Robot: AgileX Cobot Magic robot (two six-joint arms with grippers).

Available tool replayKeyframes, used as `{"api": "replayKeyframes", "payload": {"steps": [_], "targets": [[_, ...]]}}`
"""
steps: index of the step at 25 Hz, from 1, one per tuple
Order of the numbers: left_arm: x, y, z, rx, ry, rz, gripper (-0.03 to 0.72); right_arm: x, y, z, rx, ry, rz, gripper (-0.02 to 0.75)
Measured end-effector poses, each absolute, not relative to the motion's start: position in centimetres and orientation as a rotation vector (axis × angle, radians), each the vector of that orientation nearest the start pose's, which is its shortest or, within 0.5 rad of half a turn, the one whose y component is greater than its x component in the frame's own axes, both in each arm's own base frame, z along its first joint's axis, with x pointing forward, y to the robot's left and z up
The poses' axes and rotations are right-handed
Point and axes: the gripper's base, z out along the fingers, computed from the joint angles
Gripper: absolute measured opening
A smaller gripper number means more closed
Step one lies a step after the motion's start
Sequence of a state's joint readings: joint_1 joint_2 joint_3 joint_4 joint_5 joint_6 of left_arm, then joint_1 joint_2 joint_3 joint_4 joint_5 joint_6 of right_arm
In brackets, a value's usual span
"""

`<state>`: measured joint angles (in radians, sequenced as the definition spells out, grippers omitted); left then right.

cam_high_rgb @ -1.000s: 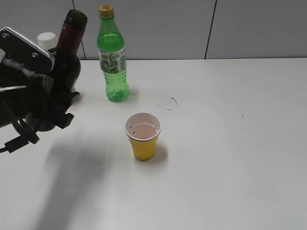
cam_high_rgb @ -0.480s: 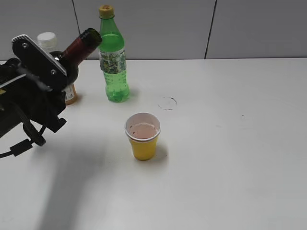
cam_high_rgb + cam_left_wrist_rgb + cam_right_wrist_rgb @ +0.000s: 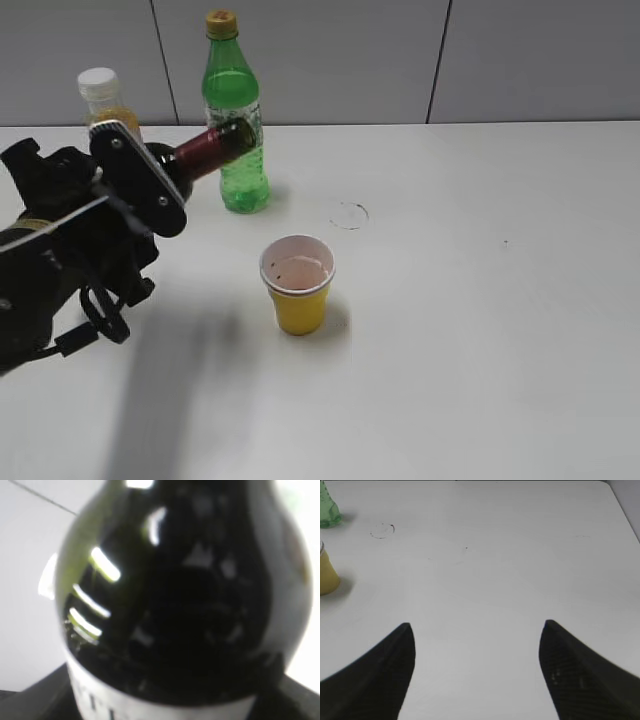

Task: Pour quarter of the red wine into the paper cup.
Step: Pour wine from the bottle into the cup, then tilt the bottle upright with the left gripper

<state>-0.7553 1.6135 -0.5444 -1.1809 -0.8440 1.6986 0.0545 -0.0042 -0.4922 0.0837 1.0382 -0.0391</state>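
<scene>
My left gripper (image 3: 148, 180) is shut on the dark glass wine bottle (image 3: 204, 149), holding it in the air at the left. The bottle lies tilted almost level, and its red-foiled neck points right toward the green bottle. Its mouth is up and to the left of the yellow paper cup (image 3: 298, 284), not over it. The cup stands upright with a pink-stained inside. In the left wrist view the bottle's dark body (image 3: 185, 605) and white label fill the frame. My right gripper (image 3: 477, 627) is open and empty above bare table, with the cup (image 3: 326, 577) at that view's left edge.
A green plastic bottle (image 3: 233, 115) stands just behind the wine bottle's mouth; its base shows in the right wrist view (image 3: 326, 511). An orange juice bottle with a white cap (image 3: 103, 98) stands at the back left. A faint ring mark (image 3: 349, 214) is on the white table.
The left gripper has tipped the wine bottle from upright to almost level. The neck has swung down and to the right, and the gripper has dropped slightly. The cup has not moved.
</scene>
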Motion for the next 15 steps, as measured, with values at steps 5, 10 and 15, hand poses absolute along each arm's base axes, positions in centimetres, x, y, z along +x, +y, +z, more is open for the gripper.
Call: {"api": "replayKeyframes", "payload": {"steps": [5,10,15], "targets": [[23.2,-14.0,15.8,1.068,1.793,0.863,0.545,-0.4,0.6,27.7,-0.097,2.022,0.11,0.583],[23.4,-14.0,14.8,1.101,1.773,0.954,0.545,-0.4,0.6,27.7,-0.097,2.022,0.11,0.583],[23.6,-14.0,13.9,1.181,1.745,1.012,0.545,-0.4,0.6,27.7,-0.097,2.022,0.11,0.582]]}}
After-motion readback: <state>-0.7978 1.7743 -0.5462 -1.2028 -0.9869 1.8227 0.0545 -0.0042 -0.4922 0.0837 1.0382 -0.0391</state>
